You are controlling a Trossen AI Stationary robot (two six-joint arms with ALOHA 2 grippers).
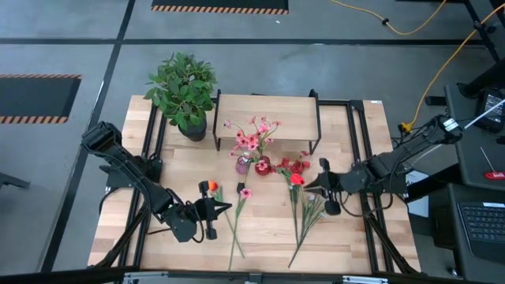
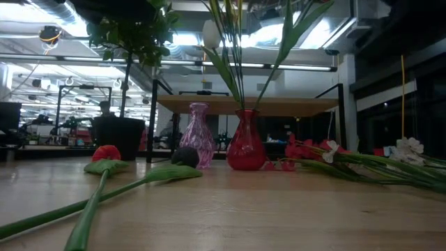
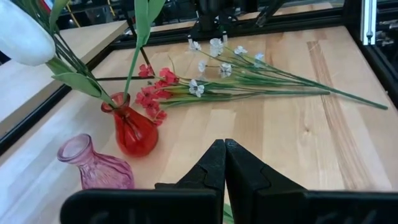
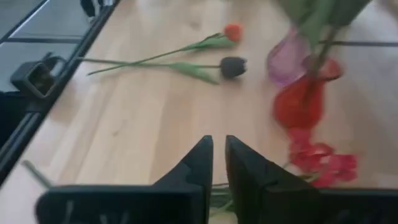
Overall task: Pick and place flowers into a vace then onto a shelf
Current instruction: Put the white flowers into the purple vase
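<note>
We look down on the wooden surface (image 1: 268,244), and there is plenty around. A leafy plant in a black pot (image 1: 184,93) stands at the far left corner, just beside the shelf (image 1: 267,115), a low wood board on black legs at the far edge. In front of the shelf we see a red vase (image 1: 262,165) with stems and pink blooms rising out of it, and a pink vase (image 1: 242,164) touching or nearly touching it on the left.

Loose flowers (image 1: 304,207) lie on the surface right of the vases, red blooms toward the vases and stems fanning toward the near edge. Two more flowers (image 1: 234,219) lie crossed left of centre, one orange-headed, one dark.

The right end effector (image 1: 327,188) is moving in the air at the right side of that red-bloomed bunch, just beside its stems. In its wrist view the fingers (image 4: 202,163) stand narrow with a thin gap, and we cannot tell if a stem is caught between them.

The left end effector (image 1: 222,207) hovers well above the surface, left of the crossed flowers, its fingers (image 3: 214,168) pressed together on nothing.
</note>
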